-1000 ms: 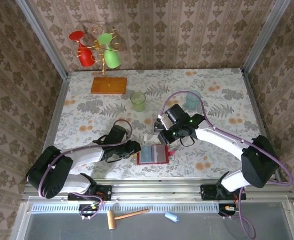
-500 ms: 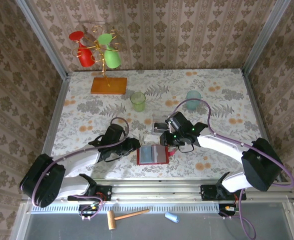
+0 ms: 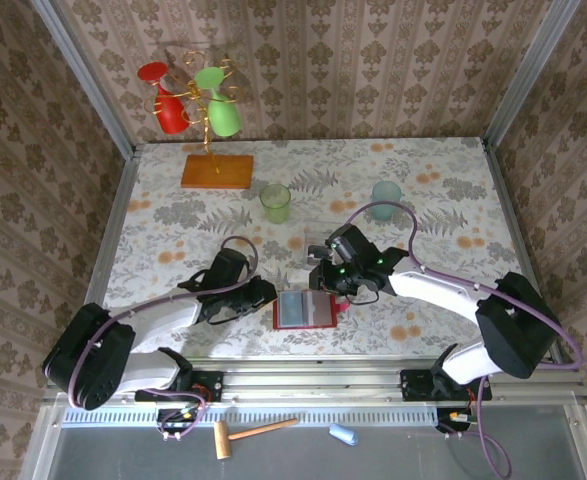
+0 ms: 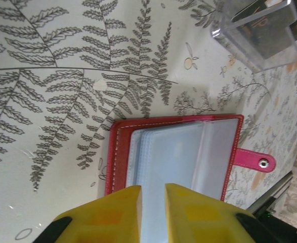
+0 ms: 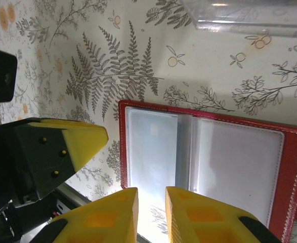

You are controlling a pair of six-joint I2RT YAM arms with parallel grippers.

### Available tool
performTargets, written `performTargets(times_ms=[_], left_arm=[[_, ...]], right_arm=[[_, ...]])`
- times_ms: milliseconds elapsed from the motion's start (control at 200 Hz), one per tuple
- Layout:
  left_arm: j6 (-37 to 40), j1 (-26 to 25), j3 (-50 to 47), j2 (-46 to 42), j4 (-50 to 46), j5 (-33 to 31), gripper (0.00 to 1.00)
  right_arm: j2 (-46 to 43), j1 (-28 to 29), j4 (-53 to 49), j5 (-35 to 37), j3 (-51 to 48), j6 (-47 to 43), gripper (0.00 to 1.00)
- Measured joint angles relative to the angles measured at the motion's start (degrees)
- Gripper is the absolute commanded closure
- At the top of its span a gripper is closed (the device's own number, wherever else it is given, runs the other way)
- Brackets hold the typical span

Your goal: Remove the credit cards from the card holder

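The left hand (image 4: 152,202) hangs low over the open wallet (image 4: 178,147), on the side facing the desk's left edge. Its blocky yellow fingers (image 4: 108,215) are drawn in to a narrow slot. Pale sleeve shows through the slot, but I cannot tell whether anything is pinched. The right hand (image 5: 152,215) is narrowed the same way over the page next to the left hand. Whether it grips a sleeve or a card I cannot tell either.

Over the last second the right hand has turned and shifted only a little at the wallet's far edge. The left hand has barely moved from its place. Both now crowd the wallet, so the pulling-out looks about to start. I judge that no card has left these sleeves yet.

The wallet lies flat and open like a book, close to the near edge of the desk (image 3: 453,180), about midway along it. Its cover is red and leather-like with pale stitching. A pinkish tab (image 4: 257,163) with a small metal snap sticks out of one side. Inside is a stack of frosted plastic sleeves (image 5: 239,162), soft-edged and slightly glossy. The cards cannot be told apart from them.

The desk has a smooth fern-and-blossom printed cover. Beyond the wallet stands a clear plastic piece (image 4: 259,30) with something dark in it.
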Motion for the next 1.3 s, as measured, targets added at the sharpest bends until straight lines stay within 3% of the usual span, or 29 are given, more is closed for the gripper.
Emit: performTargets(times_ms=[390, 1300], left_arm=[[0.7, 0.0, -0.4, 3.6, 0.0, 1.0, 0.94], [1.2, 0.0, -1.2, 4.8, 1.3, 1.1, 0.93]], right_arm=[[4.3, 1.5, 1.4, -1.4, 0.0, 1.9, 0.74], [13.6, 4.8, 2.1, -4.7, 5.3, 3.0, 0.69]])
